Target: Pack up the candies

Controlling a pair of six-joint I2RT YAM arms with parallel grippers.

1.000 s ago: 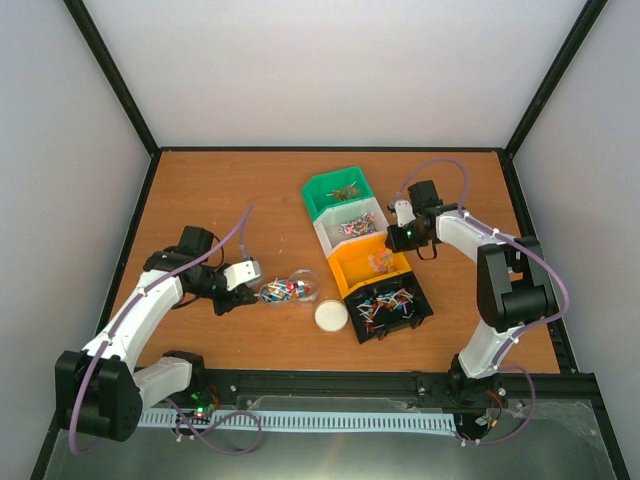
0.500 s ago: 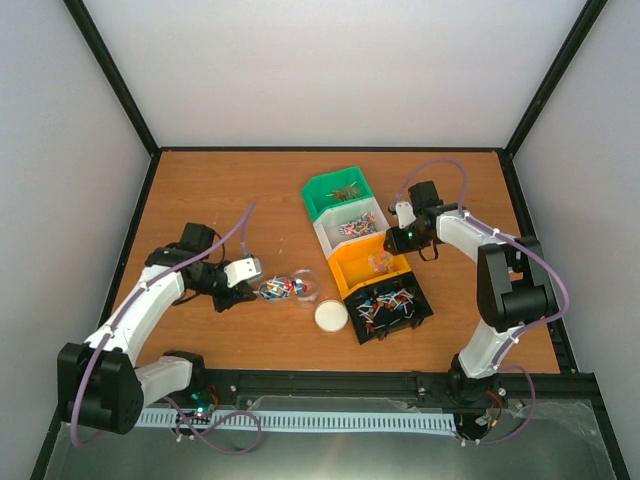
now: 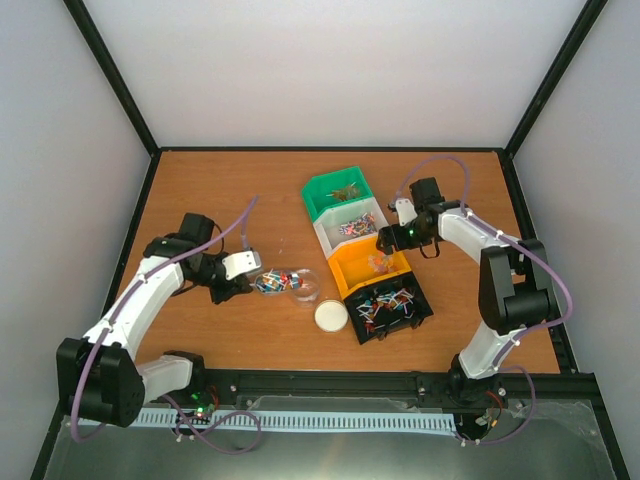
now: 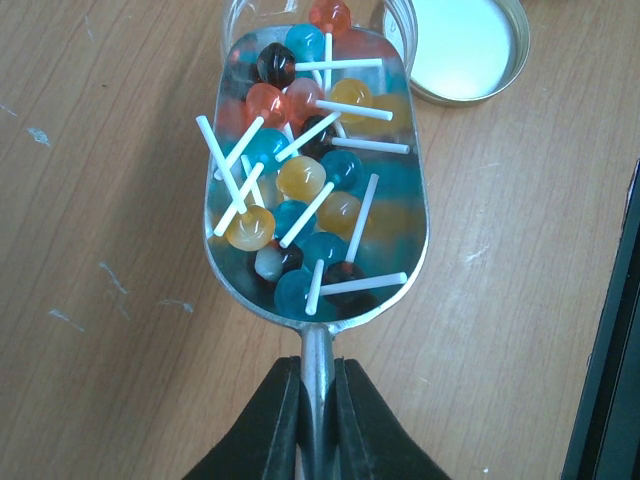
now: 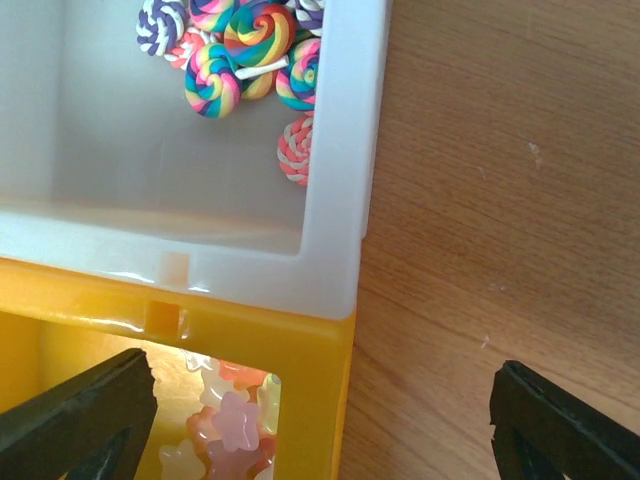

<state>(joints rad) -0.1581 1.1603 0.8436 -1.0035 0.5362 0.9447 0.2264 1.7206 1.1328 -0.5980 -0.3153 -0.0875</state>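
Scoop (image 4: 315,200) handle clamped in my left gripper (image 4: 318,420), candies (image 4: 300,180) heaped inside, tip at jar (image 4: 232,25) mouth, ready to pour. My right gripper (image 5: 320,415), well right of jar, gapes empty.

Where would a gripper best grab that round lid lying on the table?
Probably its raised rim, from straight above: the lid lies flat, hollow side up, so one finger can go inside the rim and one outside.

Overhead view covers the whole table (image 3: 200,190); right wrist view, close, apparently straight down, shares the white bin (image 5: 340,180).
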